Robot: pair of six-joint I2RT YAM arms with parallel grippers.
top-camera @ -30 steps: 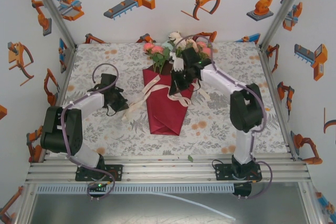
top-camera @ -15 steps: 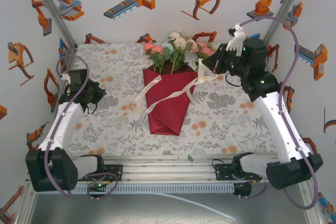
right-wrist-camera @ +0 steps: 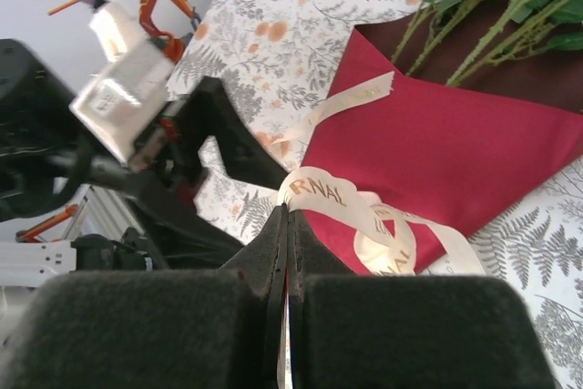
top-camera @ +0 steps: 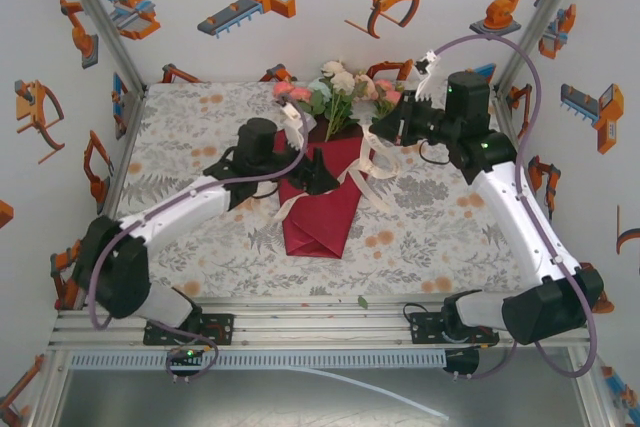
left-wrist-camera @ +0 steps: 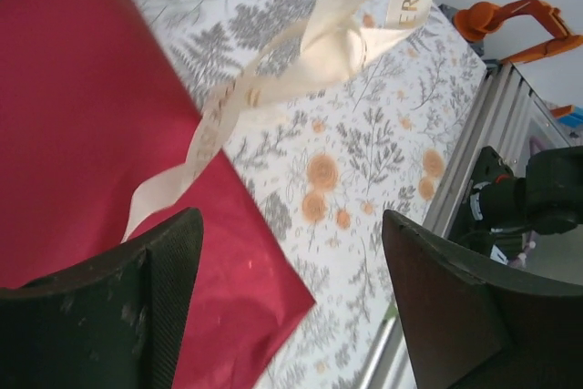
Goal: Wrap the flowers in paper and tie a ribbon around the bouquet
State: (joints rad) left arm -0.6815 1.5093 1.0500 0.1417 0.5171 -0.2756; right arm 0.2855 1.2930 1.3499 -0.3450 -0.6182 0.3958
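Fingers [right-wrist-camera: 317,254] of the right gripper [right-wrist-camera: 285,216] pinch the ribbon [right-wrist-camera: 332,199] beside the bouquet [top-camera: 315,217]; left gripper [left-wrist-camera: 291,230] gapes over it. Tying step: left likely must catch the loose tail.

Left arm [top-camera: 190,205] stretches from lower left to mid-frame, its pincer [left-wrist-camera: 290,225] spread wide, fingers well apart; right arm [top-camera: 520,217] arches up the right side, its pincer [right-wrist-camera: 284,216] pinched tight on the ribbon [right-wrist-camera: 321,194].

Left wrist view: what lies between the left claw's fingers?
In the left wrist view, a corner of the red paper and flowered tablecloth lie between the fingers of the open left claw; the ribbon passes beyond their tips.
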